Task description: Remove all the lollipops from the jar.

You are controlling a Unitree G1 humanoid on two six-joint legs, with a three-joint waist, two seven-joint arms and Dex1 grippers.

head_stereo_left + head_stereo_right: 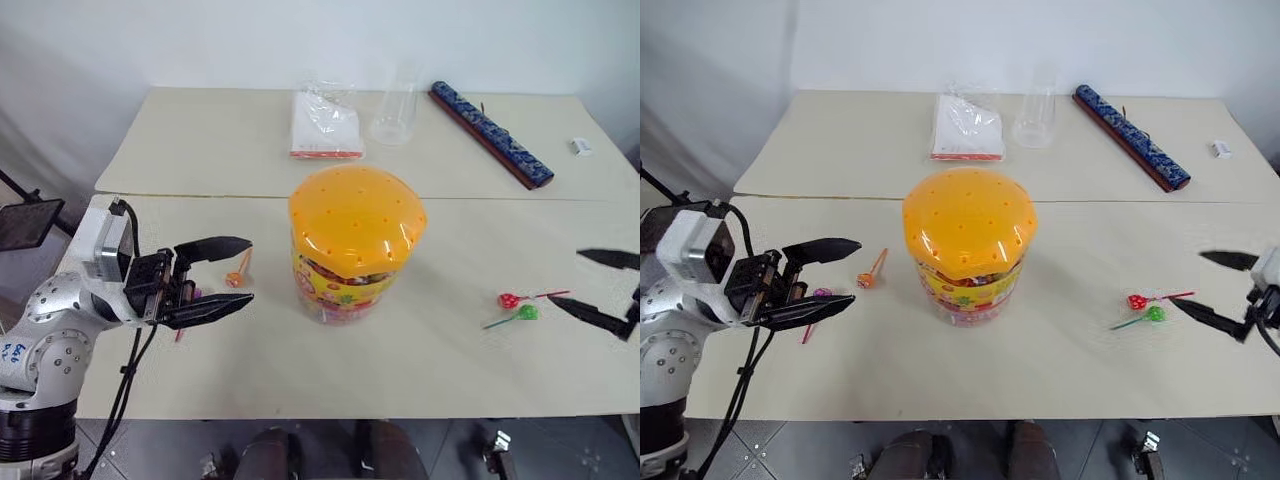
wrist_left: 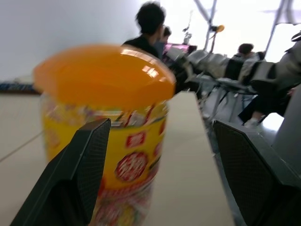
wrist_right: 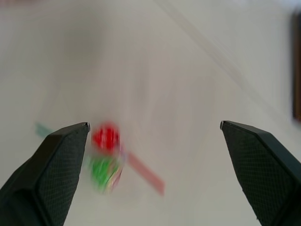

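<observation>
The jar (image 1: 352,250), a clear tub with a candy label and a holed orange domed lid, stands mid-table. My left gripper (image 1: 250,270) hovers open to its left, pointing at the jar (image 2: 103,141). An orange lollipop (image 1: 236,278) lies on the table between that gripper and the jar. A purple lollipop (image 1: 821,293) peeks out behind the left fingers. To the jar's right lie a red lollipop (image 1: 509,299) and a green lollipop (image 1: 527,312), side by side. My right gripper (image 1: 564,277) stands open and empty just right of them, facing the red lollipop (image 3: 105,136) and the green lollipop (image 3: 106,172).
At the back of the table are a clear plastic cup (image 1: 395,118), a plastic bag (image 1: 322,128), a long blue patterned box (image 1: 490,133) and a small white item (image 1: 581,146). A seam (image 1: 200,195) runs across the table behind the jar. People sit beyond the table in the left wrist view.
</observation>
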